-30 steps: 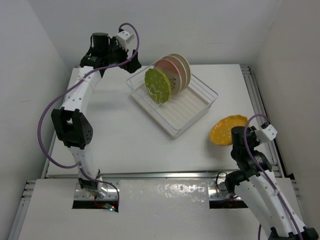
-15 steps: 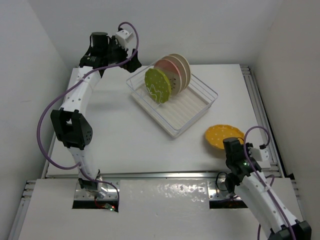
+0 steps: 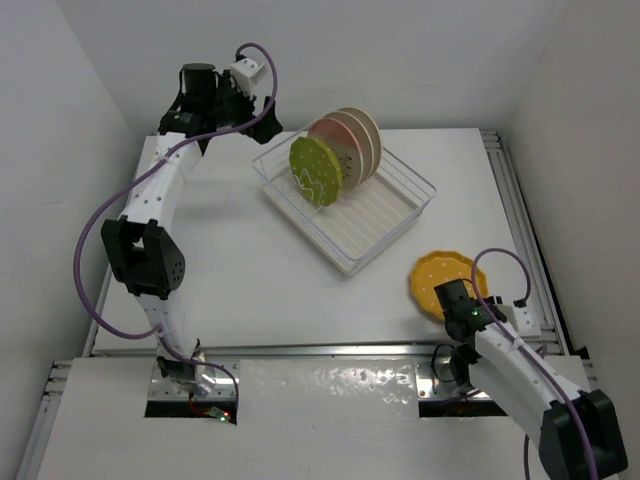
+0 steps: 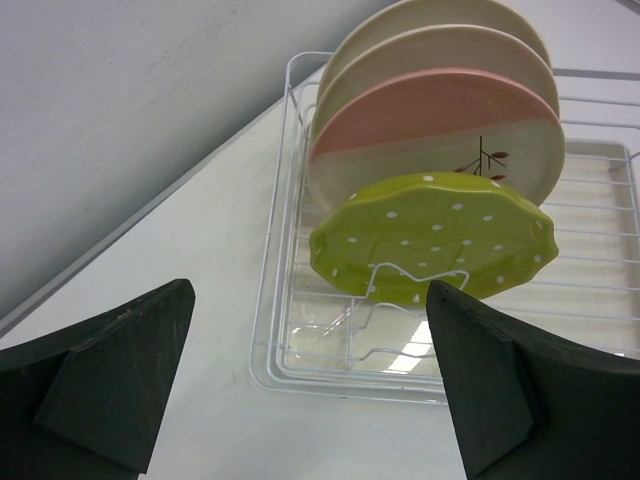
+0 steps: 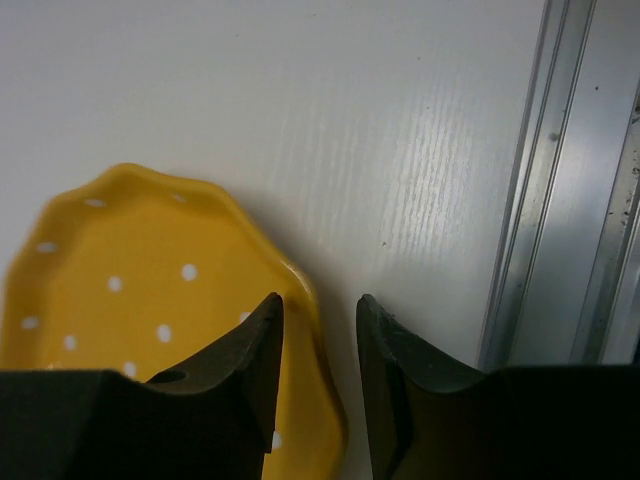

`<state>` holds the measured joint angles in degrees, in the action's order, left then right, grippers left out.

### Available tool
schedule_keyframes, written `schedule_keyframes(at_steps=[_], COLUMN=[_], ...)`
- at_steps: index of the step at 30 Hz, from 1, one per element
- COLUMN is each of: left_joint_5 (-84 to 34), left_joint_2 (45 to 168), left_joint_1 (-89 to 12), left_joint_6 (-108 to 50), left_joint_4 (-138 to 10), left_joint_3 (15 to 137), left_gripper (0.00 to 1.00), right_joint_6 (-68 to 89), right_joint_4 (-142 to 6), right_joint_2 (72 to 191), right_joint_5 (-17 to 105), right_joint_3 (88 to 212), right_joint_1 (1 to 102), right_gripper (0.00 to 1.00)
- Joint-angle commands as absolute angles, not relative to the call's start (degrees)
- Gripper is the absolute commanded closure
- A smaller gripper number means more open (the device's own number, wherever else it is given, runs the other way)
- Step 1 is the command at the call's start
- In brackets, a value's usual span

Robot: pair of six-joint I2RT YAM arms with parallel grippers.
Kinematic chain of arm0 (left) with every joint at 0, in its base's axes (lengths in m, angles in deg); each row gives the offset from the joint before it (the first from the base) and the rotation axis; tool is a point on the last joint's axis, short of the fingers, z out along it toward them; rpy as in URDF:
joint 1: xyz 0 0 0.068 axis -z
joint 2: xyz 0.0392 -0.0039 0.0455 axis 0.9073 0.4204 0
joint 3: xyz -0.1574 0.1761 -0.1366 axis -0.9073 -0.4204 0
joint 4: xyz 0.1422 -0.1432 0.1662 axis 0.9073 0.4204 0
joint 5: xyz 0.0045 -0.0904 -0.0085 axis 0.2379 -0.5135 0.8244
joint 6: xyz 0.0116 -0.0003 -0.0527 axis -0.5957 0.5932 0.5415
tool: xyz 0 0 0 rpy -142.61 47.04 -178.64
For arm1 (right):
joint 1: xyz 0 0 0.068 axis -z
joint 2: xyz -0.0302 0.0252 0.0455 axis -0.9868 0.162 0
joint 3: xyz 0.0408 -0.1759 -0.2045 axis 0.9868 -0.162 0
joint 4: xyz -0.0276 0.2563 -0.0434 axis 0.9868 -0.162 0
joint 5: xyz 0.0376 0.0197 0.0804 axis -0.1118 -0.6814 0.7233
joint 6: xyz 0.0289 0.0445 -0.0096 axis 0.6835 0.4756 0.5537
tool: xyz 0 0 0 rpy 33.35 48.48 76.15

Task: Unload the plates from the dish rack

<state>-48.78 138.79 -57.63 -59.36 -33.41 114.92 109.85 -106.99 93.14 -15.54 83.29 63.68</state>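
From above, the rack (image 3: 378, 215) sits on the table (image 3: 250, 250) turned diagonally to its edges, one corner toward the arms. Its far part holds plates standing on edge, one behind another: the green plate (image 3: 315, 172) nearest, then the pink plate (image 3: 330, 135), then two beige plates (image 3: 365, 125), their faces turned toward the near left. The yellow plate (image 3: 440, 272) lies flat and face up on the table, right of the rack and apart from it. The left arm stretches up the left side of the table, with the left hand (image 3: 263, 120) raised beside the rack's far-left corner and aimed at the plates. The right arm is folded low, and the right hand (image 3: 448, 296) points down at the yellow plate's near edge. In the left wrist view, the left fingers (image 4: 110, 380) stand wide apart with nothing between them. Ahead of them the green plate leans in a wire slot. The pink plate, half pink and half beige with a small twig mark, stands behind it, and two beige rims show behind that. In the right wrist view, the right fingers (image 5: 250, 350) leave only a narrow gap and straddle the yellow plate's scalloped rim, one over the dotted face, the other over bare table. They do not pinch the rim. A metal rail (image 5: 560, 200) runs along the right.
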Motion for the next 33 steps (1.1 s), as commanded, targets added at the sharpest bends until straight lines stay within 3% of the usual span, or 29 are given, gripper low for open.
schedule_keyframes(at_steps=[1, 5, 11, 15, 18, 20, 23, 26, 29, 33], left_joint_5=[-47.8, -47.3, -46.8, -45.8, -44.8, -44.4, -43.4, -41.3, -36.4, -25.2], left_joint_2=[136.0, 135.9, 136.3, 136.5, 136.7, 136.7, 136.6, 136.1, 135.2, 134.2], left_joint_1=[-57.2, -57.2, -57.2, -57.2, -57.2, -57.3, -57.3, -57.6, -57.8, -57.8], left_joint_6=[-59.7, -60.6, -61.0, -62.1, -63.2, -63.8, -64.7, -64.5, -64.0, -64.2], left_joint_4=[-35.2, -34.4, -33.6, -32.7, -31.3, -30.3, -28.6, -27.5, -26.3, -25.2], left_joint_3=[117.3, 117.3, 117.1, 117.3, 118.0, 118.2, 118.0, 116.9, 115.2, 111.6], left_gripper=[0.00, 0.00, 0.00, 0.00, 0.00, 0.00, 0.00, 0.01, 0.01, 0.02], right_joint_6=[111.7, 110.1, 93.1, 63.8, 42.7, 33.2, 20.7, 14.0, 12.3, 12.3], right_joint_4=[-105.7, -106.4, -104.0, -95.6, -85.9, -80.1, -84.5, -95.8, -100.3, -96.6], right_joint_2=[96.0, 98.0, 96.7, 94.7, 95.2, 99.3, 112.6, 129.2, 141.8, 151.3], right_joint_5=[-18.0, -19.2, -21.0, -18.5, -9.6, 4.2, 29.0, 33.8, 36.1, 41.6], right_joint_3=[84.5, 86.1, 92.3, 101.2, 109.1, 113.8, 135.0, 155.7, 169.7, 177.3], right_joint_1=[63.6, 63.6, 63.6, 63.6, 63.6, 63.6, 62.9, 57.4, 54.8, 52.9], right_gripper=[0.65, 0.64, 0.51, 0.30, 0.26, 0.27, 0.31, 0.33, 0.27, 0.27])
